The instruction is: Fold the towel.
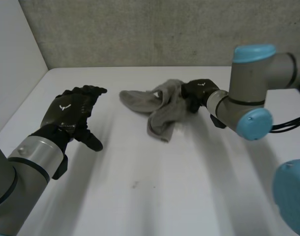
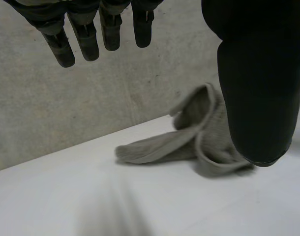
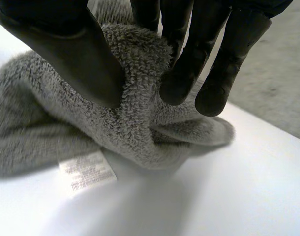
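A grey towel [image 1: 162, 110] lies crumpled on the white table [image 1: 155, 191], right of the middle. My right hand [image 1: 196, 91] is at the towel's right end. In the right wrist view the thumb [image 3: 76, 54] and the fingers [image 3: 189, 64] pinch a raised ridge of the towel [image 3: 140, 123] between them. A white care label [image 3: 86, 172] shows on the cloth under that hand. My left hand [image 1: 71, 110] hovers over the table's left side, apart from the towel, with fingers straight. Beyond its fingertips [image 2: 86, 39] the left wrist view shows the towel [image 2: 189, 142] bunched up.
A grey concrete wall [image 1: 155, 29] runs along the table's far edge and a pale wall [image 1: 12, 59] stands at the left. Bare table spreads in front of the towel and between the two hands.
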